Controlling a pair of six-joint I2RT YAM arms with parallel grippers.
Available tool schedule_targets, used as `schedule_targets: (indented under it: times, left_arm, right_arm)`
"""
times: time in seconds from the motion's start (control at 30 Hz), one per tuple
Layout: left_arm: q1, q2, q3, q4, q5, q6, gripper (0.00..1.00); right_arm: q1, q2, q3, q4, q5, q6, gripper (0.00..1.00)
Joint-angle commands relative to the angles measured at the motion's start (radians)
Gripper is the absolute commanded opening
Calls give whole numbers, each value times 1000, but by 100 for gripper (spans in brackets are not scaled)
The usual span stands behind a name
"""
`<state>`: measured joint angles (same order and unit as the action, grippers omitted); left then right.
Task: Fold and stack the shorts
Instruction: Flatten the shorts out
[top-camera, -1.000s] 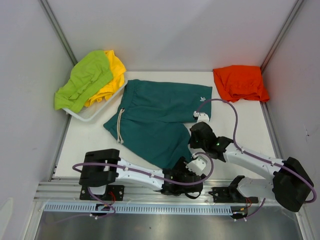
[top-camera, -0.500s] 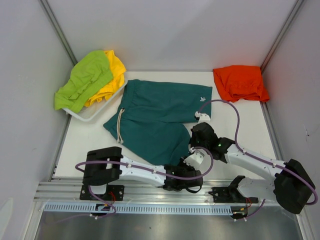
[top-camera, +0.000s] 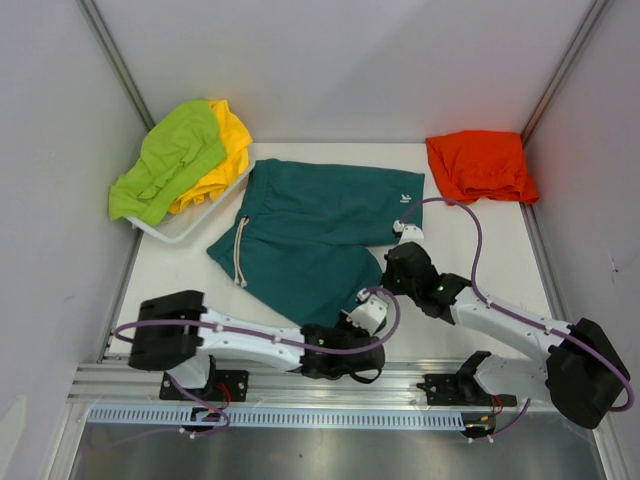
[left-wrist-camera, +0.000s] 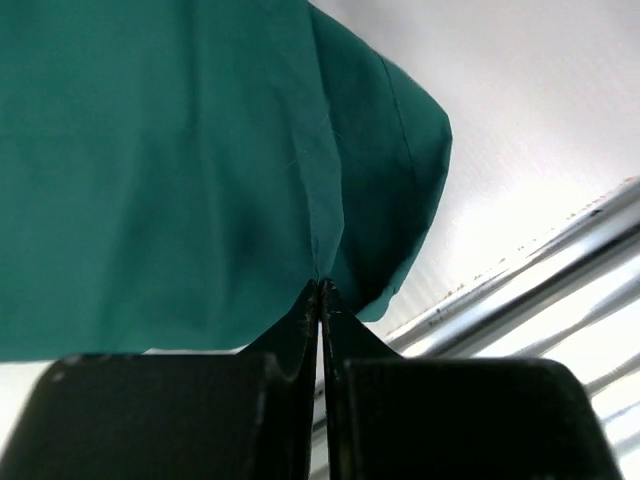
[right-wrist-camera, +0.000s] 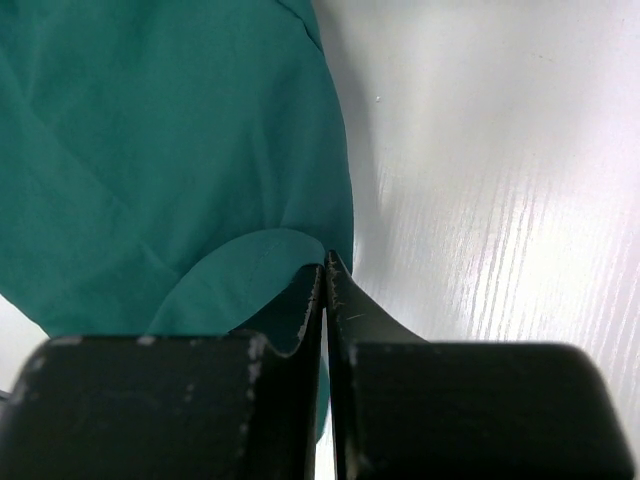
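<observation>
Clamped fully shut with the left claw (left-wrist-camera: 319, 285) on the 6 o'clock hem of the teal shorts (top-camera: 310, 235), spread mid-bench (top-camera: 480, 250). Pinched closed with the right claw (right-wrist-camera: 325, 262) on their 4 o'clock edge. At 1 o'clock, orange shorts (top-camera: 480, 165); at 10 o'clock, lime shorts (top-camera: 170, 155) over yellow shorts (top-camera: 232, 150).

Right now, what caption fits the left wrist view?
Left claw pinches the teal green fabric shorts at their edge, jaws closed.

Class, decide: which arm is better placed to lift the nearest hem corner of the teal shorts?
Left. The left tool is shut on the teal shorts at that corner; the right tool pinches the hem farther back.
</observation>
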<state>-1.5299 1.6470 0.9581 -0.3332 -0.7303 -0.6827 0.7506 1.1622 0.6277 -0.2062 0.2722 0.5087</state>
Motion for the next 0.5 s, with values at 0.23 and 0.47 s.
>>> schedule_targets:
  times: [0.23,0.47]
  left_arm:
    - [7,-303,-62,-92,12,-37,0]
    - [7,-357,-71,-127,8,-43,0]
  right_arm:
    - [0,27,-3,67,28,-32,2]
    - [19,42,-14,91,45,-26,31]
